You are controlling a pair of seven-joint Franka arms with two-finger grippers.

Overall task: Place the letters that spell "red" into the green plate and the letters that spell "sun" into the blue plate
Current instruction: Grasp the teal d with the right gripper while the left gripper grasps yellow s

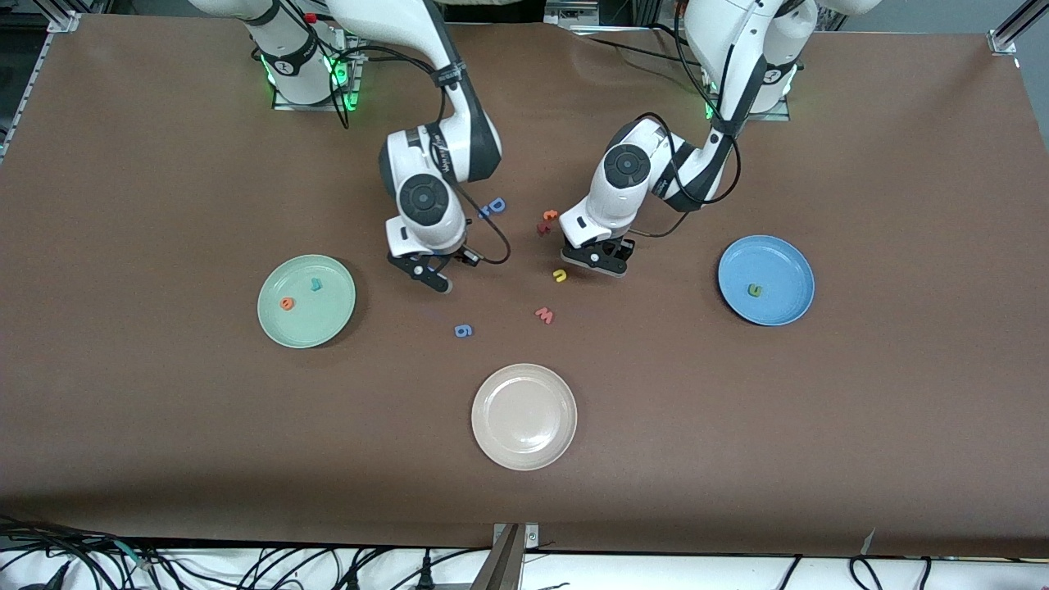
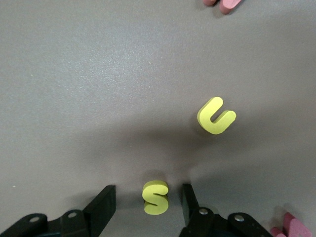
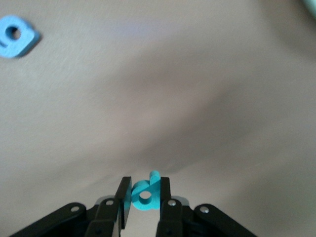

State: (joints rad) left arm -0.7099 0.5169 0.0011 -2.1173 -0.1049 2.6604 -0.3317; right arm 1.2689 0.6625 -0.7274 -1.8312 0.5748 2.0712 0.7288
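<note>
A yellow "s" stands on the table between the fingers of my left gripper, which is open with a gap on each side of the letter. In the front view that gripper hides the "s". A yellow "u" lies just beside it. My right gripper is shut on a teal "d", over the table between the green plate and the middle. The green plate holds an orange "e" and a teal "r". A dark green letter lies in the blue plate.
An off-white plate sits nearest the front camera. A pink "w" and a blue "9" lie mid-table. A blue "D" and a dark red letter touching an orange one lie farther back.
</note>
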